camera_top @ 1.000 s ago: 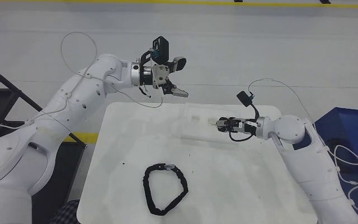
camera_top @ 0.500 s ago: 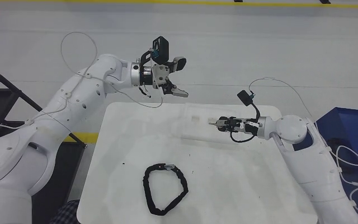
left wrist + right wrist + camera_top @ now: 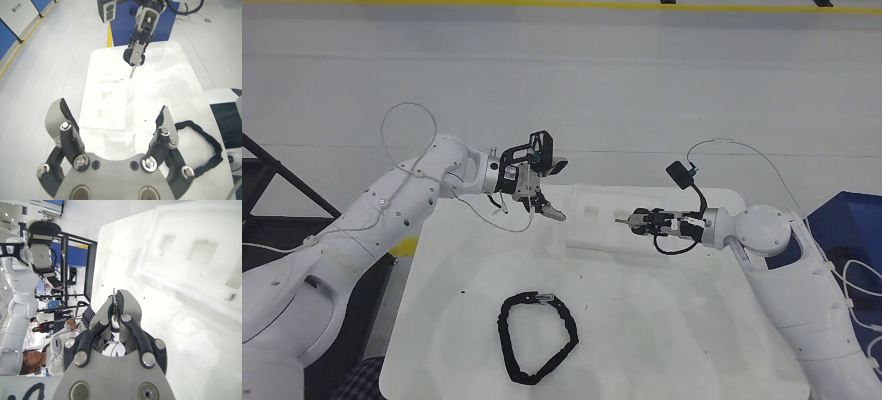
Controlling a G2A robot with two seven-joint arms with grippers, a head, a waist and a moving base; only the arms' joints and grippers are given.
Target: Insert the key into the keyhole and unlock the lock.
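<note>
1. right gripper (image 3: 630, 219): the fingers are clamped together on the head of a small silver metal key (image 3: 621, 218). the blade projects past the fingertips, toward the other arm. the gripper sits over the far right part of the white rectangular table (image 3: 672, 330), and the key tip is at about the middle of a white foam tray with rectangular recesses (image 3: 587, 225). whether the tip touches the tray cannot be told.

2. left gripper (image 3: 113, 111): the fingers are spread wide apart with nothing between them. the gripper sits over the far left part of the table, just beside the left end of the foam tray, and faces the key.

3. lock: a black fabric-sleeved chain lock closed into a loop (image 3: 535, 335) lies flat on the near left part of the table. its silver metal lock body (image 3: 543, 297) is on the far side of the loop. the lock is well apart from the key and from both grippers. the keyhole is too small to make out.
</note>
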